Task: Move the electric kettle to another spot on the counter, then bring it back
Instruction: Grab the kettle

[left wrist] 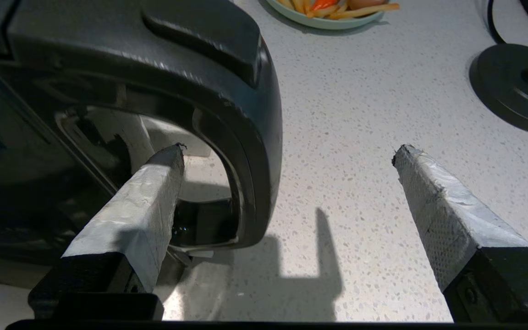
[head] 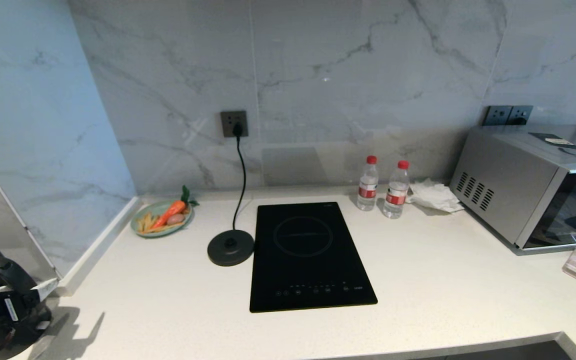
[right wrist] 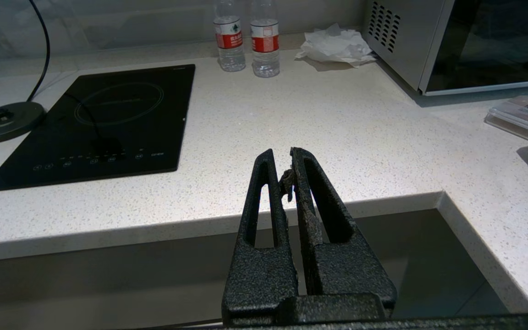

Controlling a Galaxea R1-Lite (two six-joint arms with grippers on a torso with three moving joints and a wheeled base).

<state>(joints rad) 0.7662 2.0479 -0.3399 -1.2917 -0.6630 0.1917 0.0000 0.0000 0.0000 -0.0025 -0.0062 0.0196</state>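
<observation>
We see the electric kettle (left wrist: 122,91) at the surface's (head: 418,280) eight o'clock corner, well apart from its base disc (head: 230,248). Our left claw (left wrist: 287,156) is spread wide, one finger through the loop handle (left wrist: 250,137). It looks glossy, rigid and heavy: regrip the handle.

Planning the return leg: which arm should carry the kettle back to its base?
Left. Its pincer is open astride the electric kettle's handle, one finger inside the loop. The right pincer is shut, parked off the counter edge.
</observation>
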